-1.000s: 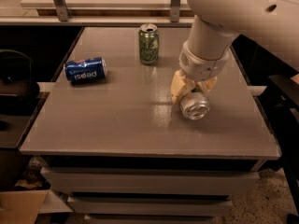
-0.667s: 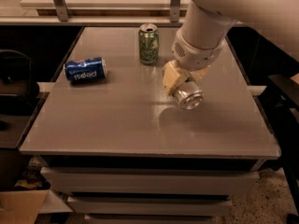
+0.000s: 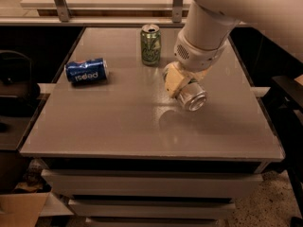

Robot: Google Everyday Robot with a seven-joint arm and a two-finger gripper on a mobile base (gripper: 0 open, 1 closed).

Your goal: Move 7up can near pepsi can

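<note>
Fingers (image 3: 173, 79) raised 7up can (image 3: 191, 98) (above table (image 3: 118, 122)).

The grey bench (image 3: 118, 126) carries two cans: a green can (image 3: 151, 44) upright near its far edge, and the pepsi can (image 3: 86, 71) on its side (label upside down) to the left of the green can. Right of the green can and nearer the front edge, the tool (image 3: 182, 86) grips the 7up can (image 3: 191, 98).

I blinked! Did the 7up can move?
Yes: the 7up can, in the gripper near the green can, lifted slightly toward that can.
</note>
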